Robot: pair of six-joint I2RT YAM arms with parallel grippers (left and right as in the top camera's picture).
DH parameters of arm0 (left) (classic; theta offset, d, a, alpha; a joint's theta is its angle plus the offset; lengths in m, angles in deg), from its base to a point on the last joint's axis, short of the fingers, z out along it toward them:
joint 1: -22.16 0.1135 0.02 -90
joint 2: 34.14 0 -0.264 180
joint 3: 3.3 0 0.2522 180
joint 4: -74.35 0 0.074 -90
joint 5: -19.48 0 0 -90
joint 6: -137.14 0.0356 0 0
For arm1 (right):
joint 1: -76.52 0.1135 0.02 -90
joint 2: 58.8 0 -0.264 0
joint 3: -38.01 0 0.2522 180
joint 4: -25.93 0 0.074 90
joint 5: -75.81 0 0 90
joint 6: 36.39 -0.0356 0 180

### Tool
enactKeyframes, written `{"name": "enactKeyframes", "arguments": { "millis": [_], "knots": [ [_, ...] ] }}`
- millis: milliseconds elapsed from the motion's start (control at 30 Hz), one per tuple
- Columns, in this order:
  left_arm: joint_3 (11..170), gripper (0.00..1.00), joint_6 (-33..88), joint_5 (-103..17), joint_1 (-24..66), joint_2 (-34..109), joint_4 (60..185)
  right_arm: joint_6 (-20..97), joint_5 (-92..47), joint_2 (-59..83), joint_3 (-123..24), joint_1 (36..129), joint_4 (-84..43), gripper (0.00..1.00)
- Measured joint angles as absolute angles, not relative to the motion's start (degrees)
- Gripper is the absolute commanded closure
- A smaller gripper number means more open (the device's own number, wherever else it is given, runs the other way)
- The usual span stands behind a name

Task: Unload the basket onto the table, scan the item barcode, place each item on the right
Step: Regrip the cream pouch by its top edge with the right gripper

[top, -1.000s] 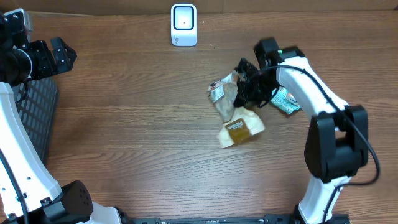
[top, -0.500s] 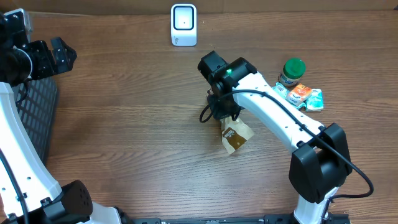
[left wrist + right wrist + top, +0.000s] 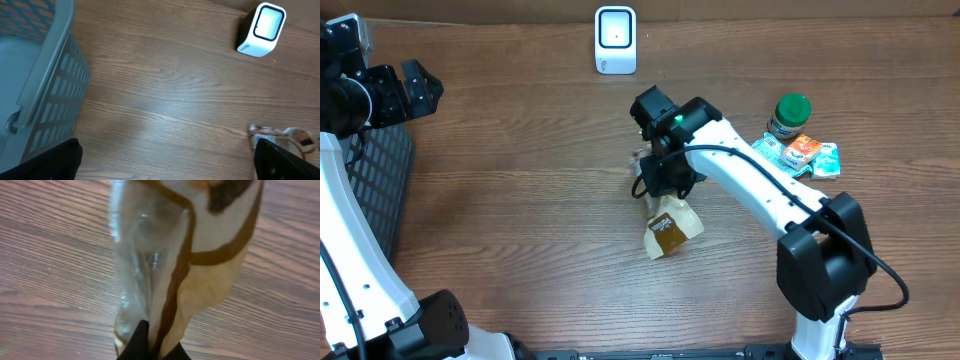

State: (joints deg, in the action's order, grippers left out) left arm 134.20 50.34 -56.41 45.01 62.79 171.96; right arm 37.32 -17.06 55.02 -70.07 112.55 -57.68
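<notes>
The item, a cream bag (image 3: 672, 228) with a brown label and a clear plastic end, hangs at the middle of the table from my right gripper (image 3: 660, 185). In the right wrist view the bag (image 3: 200, 255) fills the frame and my right gripper (image 3: 150, 347) is shut on its crumpled end. A white scanner (image 3: 616, 40) stands at the back edge, also visible in the left wrist view as the scanner (image 3: 262, 29). My left gripper (image 3: 420, 85) is open at the far left with nothing between its fingers, as the left gripper (image 3: 162, 165) shows from its own camera.
A grey mesh basket (image 3: 375, 180) sits at the left edge, close under my left arm; its wall (image 3: 50, 85) shows in the left wrist view. A green-lidded jar (image 3: 790, 115) and small packets (image 3: 802, 152) lie at the right.
My right arm has swung left from the pile at the right, carrying the bag to the table's middle. The jar and packets are now uncovered. The left arm has not moved.
</notes>
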Motion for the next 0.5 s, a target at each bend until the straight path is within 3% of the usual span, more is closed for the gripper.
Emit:
{"name": "enactKeyframes", "arguments": {
  "millis": [267,500],
  "knots": [
    [134.2,0.0,50.34,-56.41,45.04,62.79,171.96,32.73,-15.71,56.02,-69.81,114.39,-56.56,0.96],
    [134.2,0.0,50.34,-56.43,45.04,62.79,171.96,29.4,-4.19,56.18,-74.27,114.43,-67.51,0.96]
  ]
}}
